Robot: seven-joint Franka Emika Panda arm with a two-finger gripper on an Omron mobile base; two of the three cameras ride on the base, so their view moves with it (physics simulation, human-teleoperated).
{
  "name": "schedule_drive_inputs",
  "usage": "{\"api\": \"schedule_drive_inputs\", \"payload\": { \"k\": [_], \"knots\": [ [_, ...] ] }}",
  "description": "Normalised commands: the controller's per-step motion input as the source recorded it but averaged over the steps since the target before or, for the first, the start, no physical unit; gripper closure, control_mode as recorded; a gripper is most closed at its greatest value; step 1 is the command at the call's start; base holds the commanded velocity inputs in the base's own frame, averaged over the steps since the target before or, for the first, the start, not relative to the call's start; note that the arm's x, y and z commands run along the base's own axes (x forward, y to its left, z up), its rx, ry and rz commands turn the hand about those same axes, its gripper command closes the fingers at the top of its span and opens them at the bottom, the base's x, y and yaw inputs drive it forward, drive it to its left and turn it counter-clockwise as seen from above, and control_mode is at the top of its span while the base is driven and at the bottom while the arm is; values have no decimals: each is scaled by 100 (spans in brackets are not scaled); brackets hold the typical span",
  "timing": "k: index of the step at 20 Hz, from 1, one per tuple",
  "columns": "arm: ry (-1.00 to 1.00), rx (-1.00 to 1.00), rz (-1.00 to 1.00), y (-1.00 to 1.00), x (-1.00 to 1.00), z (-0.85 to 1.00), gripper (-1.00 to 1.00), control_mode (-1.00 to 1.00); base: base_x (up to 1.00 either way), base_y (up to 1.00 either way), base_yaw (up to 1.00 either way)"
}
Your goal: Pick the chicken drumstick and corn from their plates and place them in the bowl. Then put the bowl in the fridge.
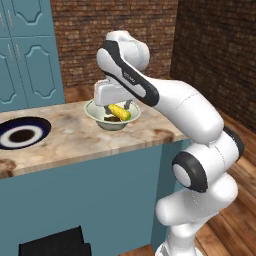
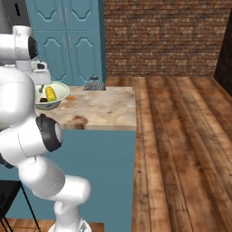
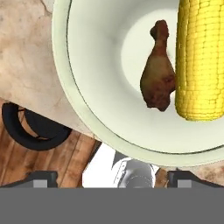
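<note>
Over the marble counter [image 1: 75,137], your gripper [image 1: 116,104] hung just above the bowl [image 1: 95,114], and both foods already lay inside it: the corn [image 3: 201,57] along one side and the chicken drumstick [image 3: 158,72] touching it, thick end toward the rim. That left the bowl itself as the thing to take, so the step in hand, as I judged it, was getting a hold on its rim for the carry to the fridge, which stood outside these pictures. Your finger tips [image 3: 41,178] sat far apart at the bottom corners of the hand view, so the jaws were spread wide and held nothing. You would have done well to come down with one finger inside the flared rim [image 3: 76,98] and one outside, on the side away from the corn, so the cob did not block the inner finger. The rim sloped outward, so a shallow pinch could have slid off; you wanted to bite well down before closing. The bowl stood close to the counter's edge, with wooden floor [image 3: 39,162] showing below it in the hand view, so any sideways nudge risked pushing it off. A straight lift first, kept level, would have kept the corn from rolling out. The navy-rimmed plate [image 1: 22,132] lay well apart to the left and needed no attention.
</note>
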Motion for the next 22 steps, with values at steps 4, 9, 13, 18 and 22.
{"api": "schedule_drive_inputs", "payload": {
  "k": [4,9,13,18,22],
  "knots": [
    [-11,-12,0,12,-46,0,-100,-100,0,0,0],
    [-29,-7,0,0,-33,0,-100,-100,0,0,0],
    [-26,-7,5,0,-30,-6,-100,-100,0,0,0],
    [-14,-2,8,0,-5,-13,-100,-100,0,0,0],
    [0,0,5,0,22,-3,-100,-100,0,0,0]
  ]
}}
